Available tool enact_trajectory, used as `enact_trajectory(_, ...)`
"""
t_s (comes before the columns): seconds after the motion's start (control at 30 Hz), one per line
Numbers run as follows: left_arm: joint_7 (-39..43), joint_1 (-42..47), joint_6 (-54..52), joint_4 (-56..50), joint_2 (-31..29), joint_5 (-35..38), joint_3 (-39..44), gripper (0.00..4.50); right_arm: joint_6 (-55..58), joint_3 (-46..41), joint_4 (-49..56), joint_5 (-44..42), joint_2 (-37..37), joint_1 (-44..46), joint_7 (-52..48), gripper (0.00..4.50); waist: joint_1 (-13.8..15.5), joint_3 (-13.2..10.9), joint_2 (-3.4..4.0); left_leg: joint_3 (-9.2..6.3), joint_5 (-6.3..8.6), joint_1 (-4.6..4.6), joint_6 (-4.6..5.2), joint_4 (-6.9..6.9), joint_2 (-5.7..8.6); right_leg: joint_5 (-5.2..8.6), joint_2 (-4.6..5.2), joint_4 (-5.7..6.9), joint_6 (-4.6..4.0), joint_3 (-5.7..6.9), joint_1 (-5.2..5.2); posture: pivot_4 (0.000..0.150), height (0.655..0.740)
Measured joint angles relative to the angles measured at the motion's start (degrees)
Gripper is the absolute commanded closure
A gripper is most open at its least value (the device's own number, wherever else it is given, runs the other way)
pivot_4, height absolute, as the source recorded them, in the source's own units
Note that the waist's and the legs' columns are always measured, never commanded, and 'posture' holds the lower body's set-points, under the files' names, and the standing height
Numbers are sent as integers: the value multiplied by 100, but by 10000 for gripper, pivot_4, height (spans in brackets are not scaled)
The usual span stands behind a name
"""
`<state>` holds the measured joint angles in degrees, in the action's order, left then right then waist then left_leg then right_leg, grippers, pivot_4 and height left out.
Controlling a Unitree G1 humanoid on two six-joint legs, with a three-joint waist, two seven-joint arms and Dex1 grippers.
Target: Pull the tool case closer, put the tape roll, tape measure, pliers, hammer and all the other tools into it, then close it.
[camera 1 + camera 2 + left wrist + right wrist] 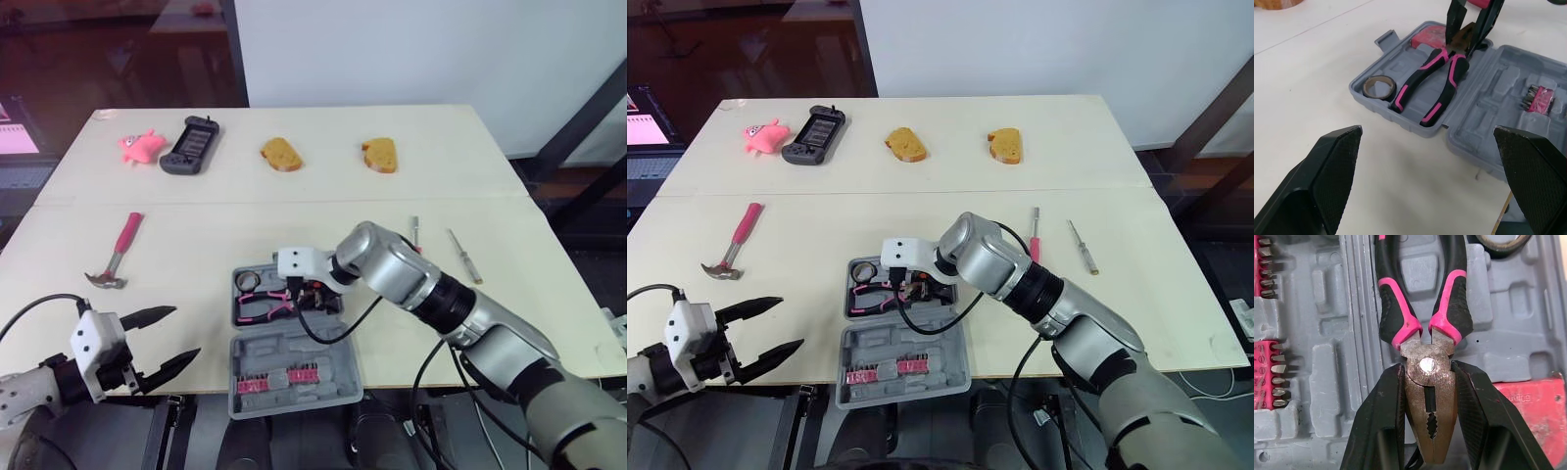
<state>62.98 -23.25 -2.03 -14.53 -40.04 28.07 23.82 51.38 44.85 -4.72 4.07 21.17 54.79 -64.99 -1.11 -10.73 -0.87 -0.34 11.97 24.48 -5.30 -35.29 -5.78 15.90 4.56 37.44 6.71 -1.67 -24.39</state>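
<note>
Head view: I see my right gripper (306,292) over the open tool case (294,392), with the hammer (116,255) lying out to its left. Left wrist: the left gripper (1427,132) is spread wide and empty, and the tape roll (1378,87) sits in the case. Right wrist: my fingers (1381,421) are clamped on the head of the pliers (1427,401), which lie in the case.

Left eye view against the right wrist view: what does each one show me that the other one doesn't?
Left eye: the hammer, two screwdrivers, bread slices, a pink toy, a handheld console, and the open left gripper. Right wrist: the pliers' toothed nose pinched between the right gripper's fingers. Shared: tool case, pliers, tape roll, red tape measure, pink bit strips.
</note>
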Motion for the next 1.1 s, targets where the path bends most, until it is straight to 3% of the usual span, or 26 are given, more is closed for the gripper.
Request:
enact_trajectory(0.77,60,88,130,160,0,-132,-43,0,-714,-8,-519,151,-231,-23,62,35512,-9,0,0,0,0,-3,0,0,0,-1,-1,6,1,0,0,1500,7207)
enact_trajectory(1.0,72,104,140,231,0,-139,-55,0,-709,-68,-548,157,-271,-22,99,2013,9,0,0,0,0,-1,0,-1,0,-1,0,6,1,0,0,1500,7207)
enact_trajectory(1.1,82,150,141,317,0,-142,-57,0,-727,-307,-383,76,-196,-7,11,892,29,0,0,0,0,-1,0,-1,0,-1,0,6,1,0,0,1500,7207)
